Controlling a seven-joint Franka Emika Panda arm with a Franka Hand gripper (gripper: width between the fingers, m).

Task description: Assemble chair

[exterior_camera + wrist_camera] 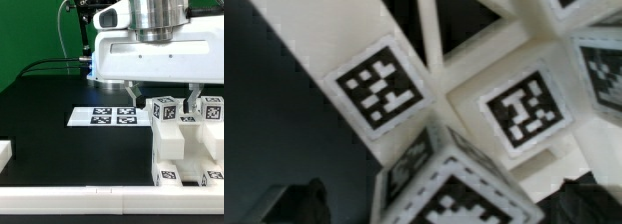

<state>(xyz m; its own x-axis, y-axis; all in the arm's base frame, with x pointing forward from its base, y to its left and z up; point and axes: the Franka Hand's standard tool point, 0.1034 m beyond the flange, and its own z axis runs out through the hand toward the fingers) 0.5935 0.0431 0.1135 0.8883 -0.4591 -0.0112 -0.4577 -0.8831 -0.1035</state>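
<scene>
While we are hovering low over the black desk [50,110], our hand [165,98] is hanging just above the white plastic chair assembly [185,145], a cluster of blocky pieces and upright posts carrying black-and-white square tags. Its two fingers [131,92] are standing wide apart, one on each side of the topmost tagged block [164,110], and we are seeing a gap between each fingertip and the plastic, so we are holding nothing.

The chair assembly is sitting toward the exterior view's right, near the front edge of the desk, with its lower tagged faces just behind the white border rail [80,196] that is running along that edge. Lying flat on the desk toward the exterior view's left of the chair, just beside it, is the marker board [103,117], thin and white with its printed tags. A small white block [5,152] is resting at the far left edge of the exterior view.

Through the wrist view we are looking closely at white slanted faces [402,60] of the chair, with several tags [381,84] filling the frame; one dark fingertip [295,203] is showing at the corner, blurred.
</scene>
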